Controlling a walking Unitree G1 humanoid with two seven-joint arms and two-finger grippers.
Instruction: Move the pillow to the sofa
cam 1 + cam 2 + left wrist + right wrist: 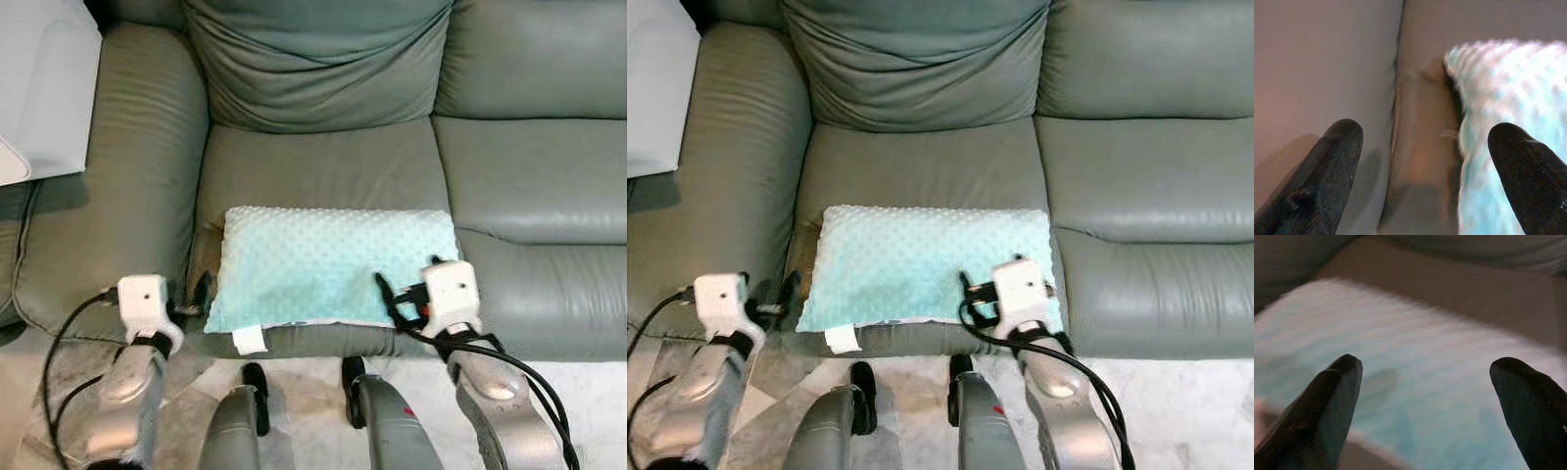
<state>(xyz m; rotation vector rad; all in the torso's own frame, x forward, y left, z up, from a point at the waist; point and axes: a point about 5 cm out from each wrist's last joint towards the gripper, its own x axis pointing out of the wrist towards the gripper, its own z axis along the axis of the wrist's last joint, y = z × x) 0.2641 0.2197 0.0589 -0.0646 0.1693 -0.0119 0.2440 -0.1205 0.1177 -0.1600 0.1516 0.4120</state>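
A mint dotted pillow (328,264) lies flat on the left seat cushion of the grey-green sofa (323,162), with a white tag hanging off its front left corner. My left gripper (194,297) is open by that corner, in the gap between pillow and armrest. In the left wrist view the pillow (1508,88) lies beside one finger (1528,176). My right gripper (392,299) is open just above the pillow's front right part. In the right wrist view the pillow (1425,382) spreads between the two black fingers, which hold nothing.
The sofa's left armrest (127,176) rises beside my left gripper. A back cushion (313,69) stands behind the seat. A white object (39,88) sits beyond the armrest at the far left. My legs (235,426) stand on pale tiled floor (304,392) before the sofa.
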